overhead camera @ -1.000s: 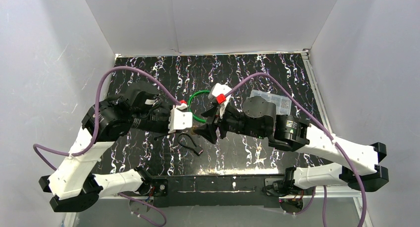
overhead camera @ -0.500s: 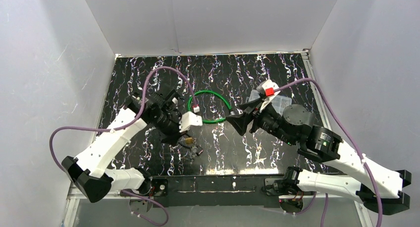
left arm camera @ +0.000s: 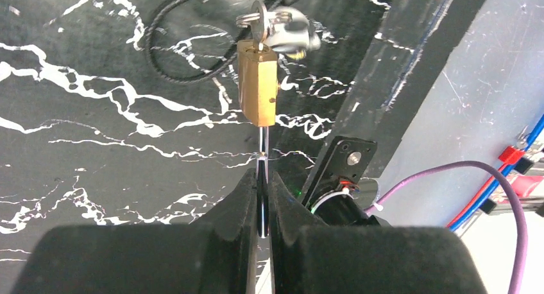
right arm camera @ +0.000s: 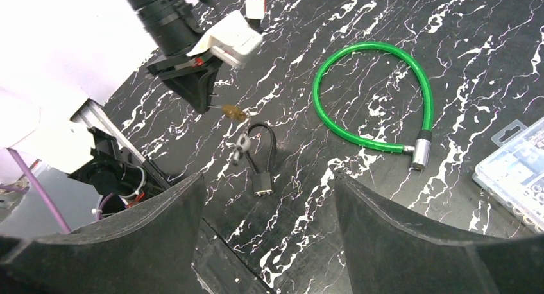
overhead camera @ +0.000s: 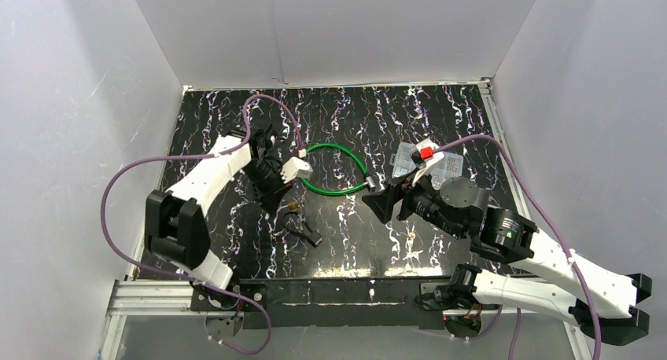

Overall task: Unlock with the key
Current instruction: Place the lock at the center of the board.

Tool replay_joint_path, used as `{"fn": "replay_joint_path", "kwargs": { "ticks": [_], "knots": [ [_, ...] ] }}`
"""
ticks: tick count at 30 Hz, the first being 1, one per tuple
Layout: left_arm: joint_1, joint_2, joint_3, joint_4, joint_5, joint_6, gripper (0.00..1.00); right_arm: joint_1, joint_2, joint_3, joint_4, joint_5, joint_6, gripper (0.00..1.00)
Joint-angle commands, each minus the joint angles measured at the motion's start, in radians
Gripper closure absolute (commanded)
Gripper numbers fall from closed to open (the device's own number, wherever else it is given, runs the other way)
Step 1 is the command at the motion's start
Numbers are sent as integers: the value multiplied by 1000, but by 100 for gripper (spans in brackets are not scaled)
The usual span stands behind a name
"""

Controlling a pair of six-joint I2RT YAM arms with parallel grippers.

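1. Left wrist view: the brass padlock (left arm camera: 258, 82) is pinched, apparently by its thin shackle, in the closed jaws of the left gripper (left arm camera: 260, 175) over the bench (left arm camera: 96, 114).
2. The key (left arm camera: 259, 25) is seated in the padlock's far end.
3. The right gripper (overhead camera: 381, 203) is held with jaws wide, well apart.
4. The turn is judged done; the shackle is sprung and the right gripper has backed off from the key.

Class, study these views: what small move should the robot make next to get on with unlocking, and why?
Probably keep the right gripper back and lower the unlocked padlock to the bench with the left. The left gripper is shut on the shackle of the small brass padlock, the key sits in its far end, and nothing grips it.
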State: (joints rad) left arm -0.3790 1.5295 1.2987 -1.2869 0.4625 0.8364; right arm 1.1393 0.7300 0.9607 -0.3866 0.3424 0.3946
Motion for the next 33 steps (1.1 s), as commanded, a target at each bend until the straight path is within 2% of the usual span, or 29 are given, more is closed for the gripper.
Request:
{"fn": "replay_joint_path", "kwargs": {
  "ticks": [1,7,17,25,33],
  "knots": [
    [89,94,12,23,17,34,100,-4,-22,-5,35,17,47,20],
    [187,250,57,55,-3,21,100,-4,-11,-11,45,5,62,19],
    [281,341,96,137,36,-49,100,-5,37,15,56,-23,60,18],
    [300,390,31,210,-27,-93,100,-5,56,2,64,-45,71,16],
    [317,424,41,262,-102,-160,91,-6,80,-11,57,-72,88,14]
  ]
}}
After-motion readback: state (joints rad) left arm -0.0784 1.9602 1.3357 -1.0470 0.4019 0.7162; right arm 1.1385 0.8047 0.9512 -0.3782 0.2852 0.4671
